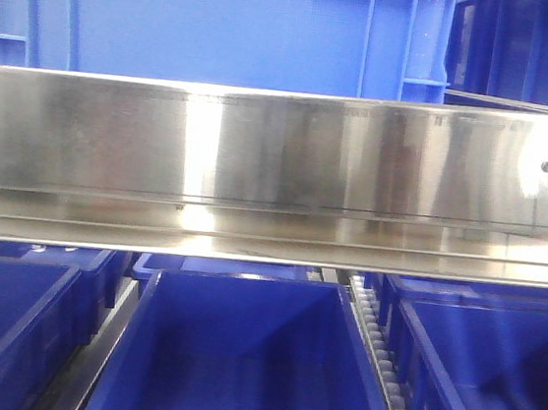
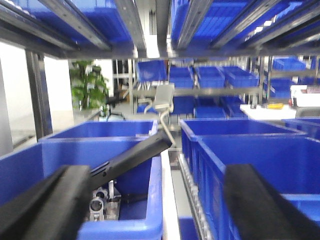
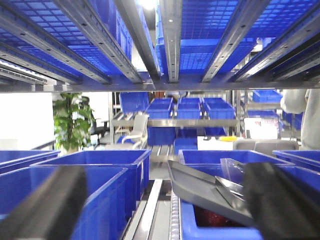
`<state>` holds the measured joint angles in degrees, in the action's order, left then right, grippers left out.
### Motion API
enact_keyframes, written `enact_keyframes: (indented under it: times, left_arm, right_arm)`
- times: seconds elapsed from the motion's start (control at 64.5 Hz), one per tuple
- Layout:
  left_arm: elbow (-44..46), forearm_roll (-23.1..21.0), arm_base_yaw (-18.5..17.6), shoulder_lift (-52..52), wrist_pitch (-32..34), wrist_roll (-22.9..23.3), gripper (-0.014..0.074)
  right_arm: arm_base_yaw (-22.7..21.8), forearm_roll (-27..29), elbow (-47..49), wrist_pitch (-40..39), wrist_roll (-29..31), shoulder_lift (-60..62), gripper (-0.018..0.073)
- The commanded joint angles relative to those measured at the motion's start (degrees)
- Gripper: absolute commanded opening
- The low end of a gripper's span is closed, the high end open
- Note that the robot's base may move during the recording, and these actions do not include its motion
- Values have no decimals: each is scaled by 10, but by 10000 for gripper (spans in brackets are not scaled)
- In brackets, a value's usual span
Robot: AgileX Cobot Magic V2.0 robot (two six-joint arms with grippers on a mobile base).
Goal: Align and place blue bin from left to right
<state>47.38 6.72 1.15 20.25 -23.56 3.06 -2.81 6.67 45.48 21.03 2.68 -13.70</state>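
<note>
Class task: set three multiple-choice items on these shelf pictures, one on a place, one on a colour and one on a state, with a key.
1. Where does the light sky-blue ribbed plastic crate stand relative to the shiny steel rail?
A. under it
B. above and behind it
C. hanging in front of it

2. What colour are the smooth plastic tubs below the rail?
A. red
B. green
C. dark blue

3. How is the left gripper?
A. open, holding nothing
B. shut on a tub
C. shut on a crate

Key:
1 B, its ribbed wall rises over the rail's top edge.
2 C, every tub on the lower level is dark blue.
3 A, its jaws stand wide apart, gripping nothing.
</note>
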Motion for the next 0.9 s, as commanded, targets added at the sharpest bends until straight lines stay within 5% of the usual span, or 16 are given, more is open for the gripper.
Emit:
enact_keyframes:
  times: [0.0, 0.217, 0.31, 0.419, 0.76, 0.884]
  left_arm:
    - [33, 1, -12, 46, -11, 0, 534]
    - [107, 1, -97, 148, -41, 0, 591]
    - [163, -1, -134, 210, -74, 0, 591]
    - [241, -1, -164, 287, -132, 0, 591]
    - [524, -10, -171, 536, -300, 1, 588]
    - [632, -2, -171, 631, -366, 6, 578]
  right_arm:
    - [1, 0, 33, 16, -1, -56, 565]
    - [8, 81, 122, 65, 54, -190, 561]
    - [38, 120, 172, 92, 117, -253, 561]
    - [74, 121, 251, 136, 118, -331, 561]
    - [116, 110, 576, 357, 107, -602, 561]
    - [135, 29, 710, 432, 38, -712, 561]
